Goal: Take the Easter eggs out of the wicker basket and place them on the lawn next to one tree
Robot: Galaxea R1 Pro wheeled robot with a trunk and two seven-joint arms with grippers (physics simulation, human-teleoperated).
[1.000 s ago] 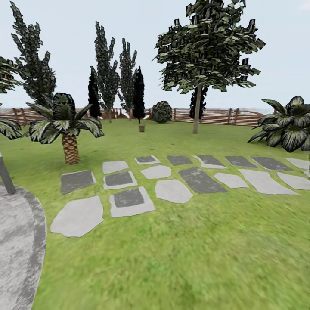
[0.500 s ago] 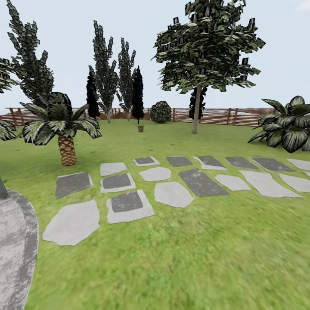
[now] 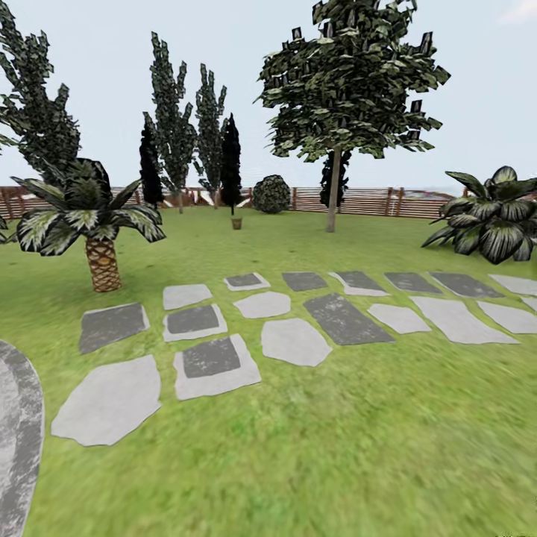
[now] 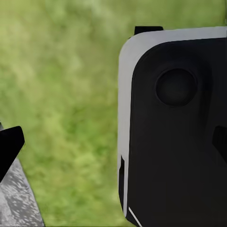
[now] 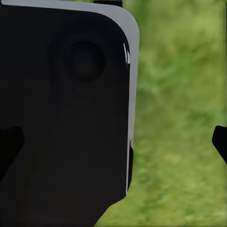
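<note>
Far across the lawn (image 3: 335, 447) a small brown wicker basket (image 3: 236, 222) stands on the grass in front of the dark cypresses. It is too distant to tell whether any eggs lie in it. To its right rises a tree (image 3: 333, 190) with a straight grey trunk and a broad leafy crown. In the left wrist view my left gripper (image 4: 113, 144) hangs open over grass, one black fingertip (image 4: 9, 146) at each side of the frame. My right gripper (image 5: 113, 142) is open too, with two fingertips (image 5: 220, 141) showing, and holds nothing.
Grey stepping stones (image 3: 294, 339) cross the grass ahead. A short palm (image 3: 93, 224) stands at the left and a broad-leaved plant (image 3: 492, 220) at the right. The grey patio edge (image 3: 15, 432) is at the lower left, and a slatted fence (image 3: 373, 201) with a round bush (image 3: 271, 194) closes the back.
The whole head view has shifted: palm, stones and patio slid leftward and the pole at the left edge dropped out of sight. The camera moved, not the things.
</note>
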